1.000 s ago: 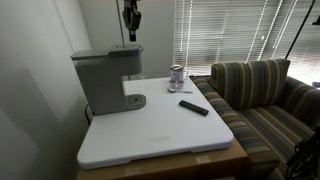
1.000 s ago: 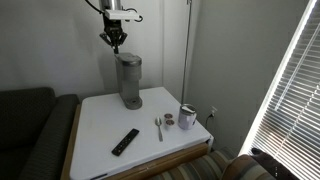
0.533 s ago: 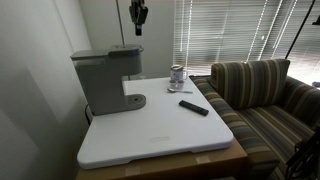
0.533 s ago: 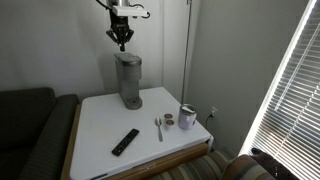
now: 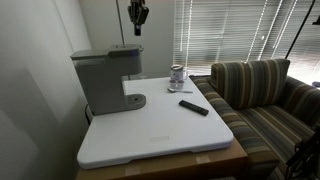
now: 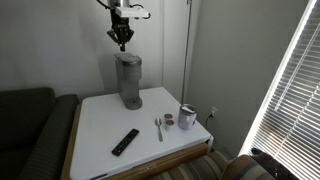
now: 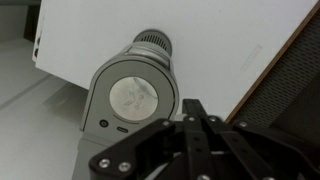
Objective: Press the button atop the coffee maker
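Note:
The grey coffee maker (image 5: 102, 80) stands at the left edge of the white table in exterior view 1 and at the back in exterior view 2. In the wrist view I look straight down on its round top lid (image 7: 133, 95), with a small button (image 7: 103, 124) near the lid's lower edge. My gripper (image 5: 139, 28) hangs above the machine's brew head, clear of it, and also shows in an exterior view (image 6: 122, 42). In the wrist view its fingers (image 7: 195, 108) are pressed together, shut on nothing, to the right of the lid.
A black remote (image 5: 194, 107), a spoon (image 6: 158, 127), a white mug and two small coffee pods lie on the table (image 5: 160, 135). A striped sofa (image 5: 262, 95) stands beside the table. Window blinds are behind it.
From a second ago the gripper moved sideways over the coffee maker's head. In the last half second it has not visibly moved.

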`<state>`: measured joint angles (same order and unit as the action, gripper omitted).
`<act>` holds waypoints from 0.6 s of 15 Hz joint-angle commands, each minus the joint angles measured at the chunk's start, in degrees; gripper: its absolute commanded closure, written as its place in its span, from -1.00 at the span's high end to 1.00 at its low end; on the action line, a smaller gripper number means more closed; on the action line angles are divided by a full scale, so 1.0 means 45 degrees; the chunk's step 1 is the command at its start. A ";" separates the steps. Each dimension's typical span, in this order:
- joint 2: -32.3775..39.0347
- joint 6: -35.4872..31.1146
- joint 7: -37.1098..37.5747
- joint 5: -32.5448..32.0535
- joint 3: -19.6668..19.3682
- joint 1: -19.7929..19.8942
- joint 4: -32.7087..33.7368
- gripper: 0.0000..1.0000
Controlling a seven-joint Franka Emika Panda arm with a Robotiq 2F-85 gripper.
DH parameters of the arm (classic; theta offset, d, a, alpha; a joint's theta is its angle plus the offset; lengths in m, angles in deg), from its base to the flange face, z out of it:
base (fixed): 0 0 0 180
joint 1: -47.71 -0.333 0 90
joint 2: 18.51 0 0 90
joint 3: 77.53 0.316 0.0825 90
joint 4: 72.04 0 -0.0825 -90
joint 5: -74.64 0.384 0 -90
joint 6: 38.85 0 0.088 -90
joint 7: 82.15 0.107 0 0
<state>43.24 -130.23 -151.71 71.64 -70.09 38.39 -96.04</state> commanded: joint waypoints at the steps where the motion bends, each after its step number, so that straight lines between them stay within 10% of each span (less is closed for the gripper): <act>1: -0.0098 -0.0275 -0.0513 -0.0033 0.0051 -0.0073 -0.0419 -1.00; 9: 0.0322 -0.0010 -0.0125 -0.0018 -0.0039 -0.0199 0.0255 -0.98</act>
<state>44.71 -130.27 -152.27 71.56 -70.26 37.49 -94.86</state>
